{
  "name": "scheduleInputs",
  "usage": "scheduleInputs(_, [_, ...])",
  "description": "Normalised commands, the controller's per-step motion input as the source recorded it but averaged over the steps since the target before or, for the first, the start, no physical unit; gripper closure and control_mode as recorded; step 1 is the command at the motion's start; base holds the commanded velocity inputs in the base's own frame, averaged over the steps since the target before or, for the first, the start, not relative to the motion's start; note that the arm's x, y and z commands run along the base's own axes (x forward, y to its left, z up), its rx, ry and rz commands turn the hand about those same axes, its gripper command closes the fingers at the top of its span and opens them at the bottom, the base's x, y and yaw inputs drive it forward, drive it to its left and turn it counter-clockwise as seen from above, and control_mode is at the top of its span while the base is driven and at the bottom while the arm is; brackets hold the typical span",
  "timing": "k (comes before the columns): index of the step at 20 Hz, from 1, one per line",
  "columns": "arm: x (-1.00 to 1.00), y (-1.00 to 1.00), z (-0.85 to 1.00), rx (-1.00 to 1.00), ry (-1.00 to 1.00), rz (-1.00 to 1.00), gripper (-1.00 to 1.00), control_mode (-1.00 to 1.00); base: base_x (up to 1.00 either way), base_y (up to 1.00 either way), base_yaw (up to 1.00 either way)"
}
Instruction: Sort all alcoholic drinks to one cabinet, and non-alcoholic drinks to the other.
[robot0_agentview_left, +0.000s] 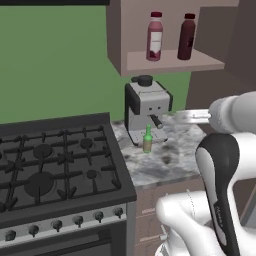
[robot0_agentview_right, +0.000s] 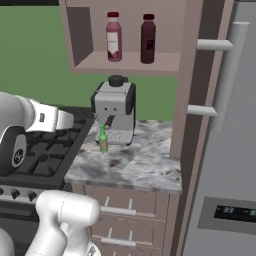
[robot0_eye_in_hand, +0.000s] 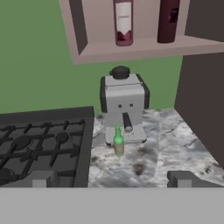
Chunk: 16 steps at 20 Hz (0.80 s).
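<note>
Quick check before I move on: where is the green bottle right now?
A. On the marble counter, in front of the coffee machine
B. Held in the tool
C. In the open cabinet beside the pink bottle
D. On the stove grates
A: the green bottle stands upright on the marble counter just in front of the coffee machine, while the pink bottle and maroon bottle sit in the open cabinet above.

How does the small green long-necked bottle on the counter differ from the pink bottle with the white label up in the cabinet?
The small green long-necked bottle is slimmer and shorter than the pink bottle with the white label. The green bottle stands on the marble counter in front of the grey coffee machine; the pink bottle stands in the open wall cabinet, beside a dark maroon bottle. Both stand upright, and the gripper touches neither.
</note>
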Motion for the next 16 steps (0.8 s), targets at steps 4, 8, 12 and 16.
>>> scheduleInputs(4, [0.00,0.11,-0.24,0.00,-0.03,0.00,-1.00,-1.00,0.00,0.00,0.00])
scheduleInputs(8, [0.08,0.05,-0.16,0.00,0.00,0.00,-1.00,-1.00,0.00,0.00,0.00])
scheduleInputs(12, [0.20,0.04,-0.15,0.00,0.04,0.00,-1.00,-1.00,0.00,0.00,0.00])
scheduleInputs(16, [0.24,0.02,-0.17,0.00,0.10,0.00,-1.00,-1.00,0.00,0.00,0.00])
